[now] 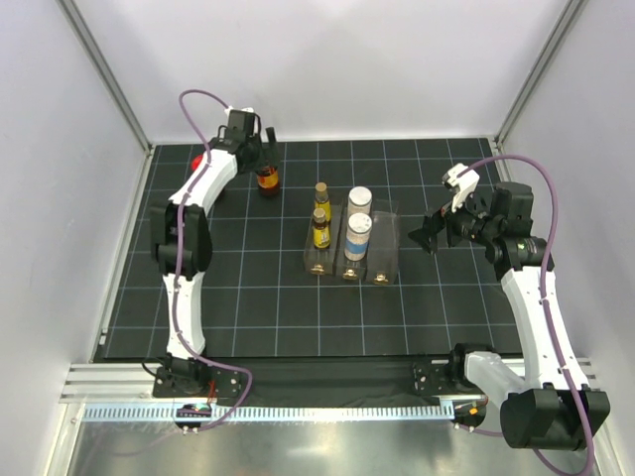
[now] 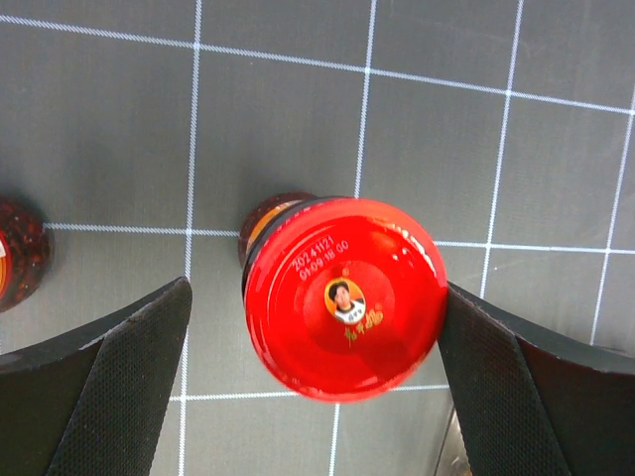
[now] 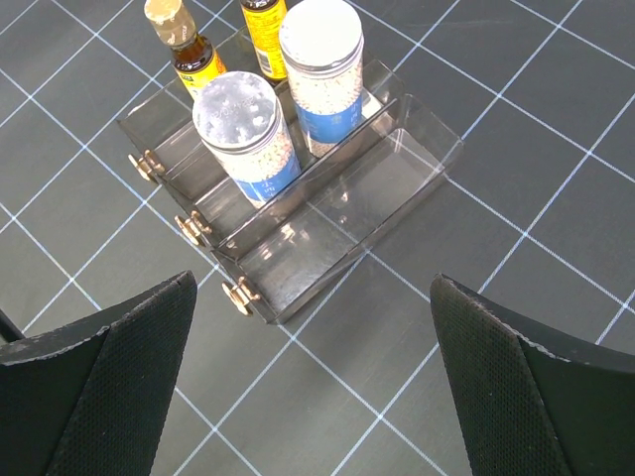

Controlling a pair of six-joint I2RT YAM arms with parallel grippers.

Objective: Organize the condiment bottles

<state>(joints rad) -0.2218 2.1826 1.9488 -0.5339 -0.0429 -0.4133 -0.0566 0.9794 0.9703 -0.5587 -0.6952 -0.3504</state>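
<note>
Arms flank the clear rack [image 3: 417, 169]: far to its left, the left gripper [image 2: 316, 290] is spread wide astride a red-capped jar [image 2: 347, 317]; the right gripper [image 3: 313, 286] is spread, empty. Four bottles [image 1: 358, 236] stand in the rack.

Viewed from the left wrist, a broad red cap [image 2: 342, 297] hid nearly all of the amber glass jar [image 2: 266, 213] under it, leaving only a sliver of shoulder. A second dark amber jar [image 2: 18, 248] was cut by the left edge. From the right wrist, one slim yellow-labelled bottle [image 3: 264, 22] lost its cap to the top edge, and the label print on the nearer white blue-labelled bottle [image 3: 263, 169] was too small to read. From above, the left arm [image 1: 198, 188] covered most of a red object [image 1: 201, 159].
</note>
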